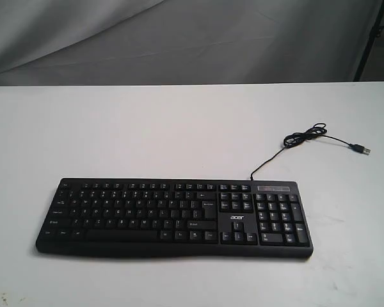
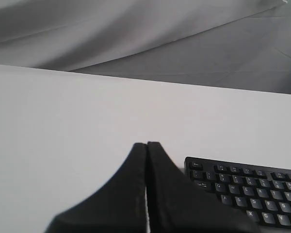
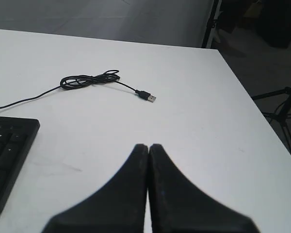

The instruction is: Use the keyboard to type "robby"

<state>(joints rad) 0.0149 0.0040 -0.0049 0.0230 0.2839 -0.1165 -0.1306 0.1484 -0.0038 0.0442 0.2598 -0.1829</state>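
Each end effector, left (image 2: 146, 145) and right (image 3: 148, 146), is pressed fully closed with nothing in it, one off each end of the keyboard (image 1: 173, 217). The keyboard lies along the near edge of the desk (image 1: 179, 128), its cable (image 1: 304, 136) trailing toward the right edge. The likely trouble is a blunt closed tip straddling neighbouring keys, or the double "b" registering once without a clear lift.

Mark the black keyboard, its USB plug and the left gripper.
Full-size black plastic keyboard (image 1: 147, 214), exterior view, middle of the letter keys.
Black USB plug with metal tip (image 3: 146, 96), right wrist view, on the plug body.
Left gripper (image 2: 146, 145), left wrist view, between its closed fingertips.
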